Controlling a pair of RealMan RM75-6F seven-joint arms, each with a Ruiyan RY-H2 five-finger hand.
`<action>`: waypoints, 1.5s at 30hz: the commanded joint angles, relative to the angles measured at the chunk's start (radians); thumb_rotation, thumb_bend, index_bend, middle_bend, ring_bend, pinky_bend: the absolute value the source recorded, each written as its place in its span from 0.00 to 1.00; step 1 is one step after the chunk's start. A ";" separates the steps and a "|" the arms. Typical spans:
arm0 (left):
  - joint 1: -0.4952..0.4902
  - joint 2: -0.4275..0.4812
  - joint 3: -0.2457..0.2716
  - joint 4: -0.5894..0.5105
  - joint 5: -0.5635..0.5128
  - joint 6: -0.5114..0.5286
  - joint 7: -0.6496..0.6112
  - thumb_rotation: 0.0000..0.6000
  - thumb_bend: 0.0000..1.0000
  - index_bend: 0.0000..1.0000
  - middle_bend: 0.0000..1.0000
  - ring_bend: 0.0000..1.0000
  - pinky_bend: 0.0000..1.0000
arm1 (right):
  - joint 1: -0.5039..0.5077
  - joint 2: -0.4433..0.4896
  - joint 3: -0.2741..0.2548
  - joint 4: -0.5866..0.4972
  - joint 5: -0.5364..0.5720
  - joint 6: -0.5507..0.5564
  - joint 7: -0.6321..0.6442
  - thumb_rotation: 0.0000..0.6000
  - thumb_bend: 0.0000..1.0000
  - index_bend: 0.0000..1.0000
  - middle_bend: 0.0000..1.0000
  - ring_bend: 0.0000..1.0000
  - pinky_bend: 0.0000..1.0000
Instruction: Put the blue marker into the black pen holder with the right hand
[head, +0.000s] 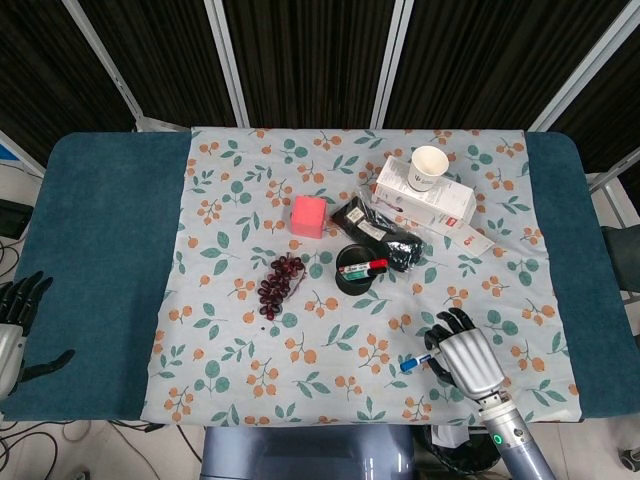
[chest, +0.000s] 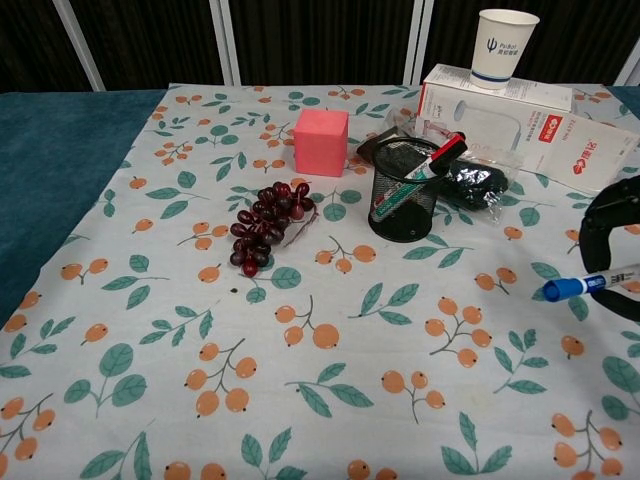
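Note:
My right hand (head: 466, 358) is near the table's front right and holds the blue marker (head: 415, 362), whose blue cap sticks out to the left. In the chest view the right hand (chest: 609, 245) shows at the right edge, its dark fingers curled around the marker (chest: 584, 284) just above the cloth. The black mesh pen holder (head: 354, 270) (chest: 404, 190) stands mid-table, well behind and left of the hand, with a red-capped marker (chest: 440, 153) leaning in it. My left hand (head: 15, 312) hangs off the table's left edge, fingers apart, holding nothing.
Purple grapes (head: 279, 282) and a pink cube (head: 308, 215) lie left of the holder. A black pouch (head: 380, 234) sits right behind it. A white box (head: 428, 198) with a paper cup (head: 429, 167) on top stands at the back right. The floral cloth (head: 240, 330) covers the table's middle.

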 joint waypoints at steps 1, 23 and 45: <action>-0.001 -0.001 -0.002 0.000 -0.001 -0.001 -0.003 1.00 0.02 0.00 0.00 0.00 0.00 | 0.007 -0.017 0.021 -0.022 0.021 -0.007 0.012 1.00 0.48 0.71 0.55 0.28 0.23; -0.009 0.009 0.005 0.008 0.014 -0.009 -0.021 1.00 0.02 0.00 0.00 0.00 0.00 | 0.171 -0.339 0.442 -0.304 0.582 -0.072 0.125 1.00 0.48 0.71 0.54 0.28 0.23; -0.017 0.021 0.009 0.000 0.010 -0.028 -0.063 1.00 0.02 0.00 0.00 0.00 0.00 | 0.354 -0.520 0.545 -0.109 0.674 -0.053 0.056 1.00 0.48 0.71 0.54 0.27 0.23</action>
